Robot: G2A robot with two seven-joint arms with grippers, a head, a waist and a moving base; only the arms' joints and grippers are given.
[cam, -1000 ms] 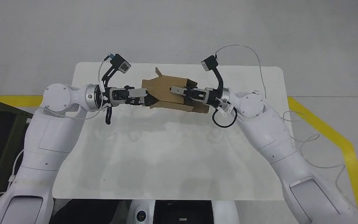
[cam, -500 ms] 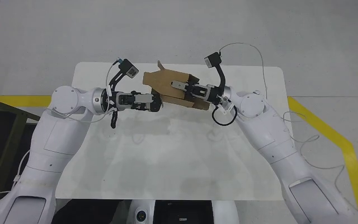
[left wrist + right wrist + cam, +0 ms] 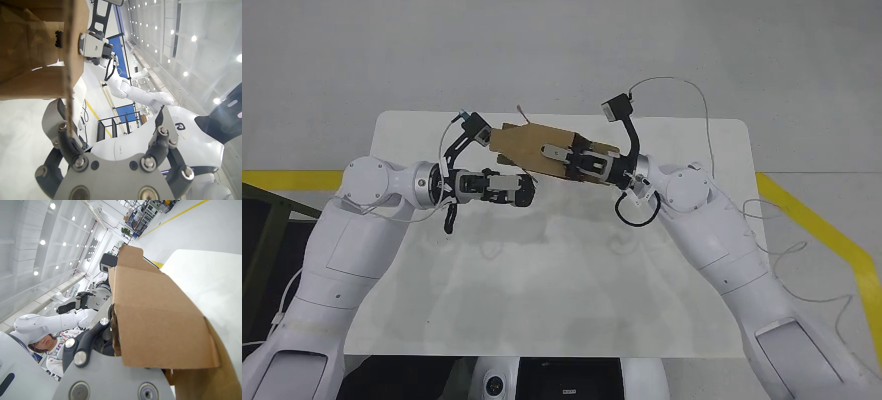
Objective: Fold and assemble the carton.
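Observation:
The brown carton (image 3: 537, 145) hangs part-folded above the far middle of the white table (image 3: 692, 280), one flap sticking up at its far end. My right gripper (image 3: 556, 154) is shut on a carton wall; in the left wrist view its pads clamp that wall (image 3: 70, 43) from both sides. From the right wrist the carton (image 3: 155, 321) covers one finger of that gripper. My left gripper (image 3: 525, 189) is open just below the carton's near left corner, holding nothing. A loose carton edge (image 3: 69, 98) hangs down against one of its fingers (image 3: 62, 130).
The white table stretches wide on the near side of both arms. A yellow floor line (image 3: 822, 230) runs beside the table on the right. A cable (image 3: 682, 95) loops above the right arm.
My left gripper has left the carton's left end and moved right, to below its near corner. My right gripper has held the carton nearly in place and tilted it.

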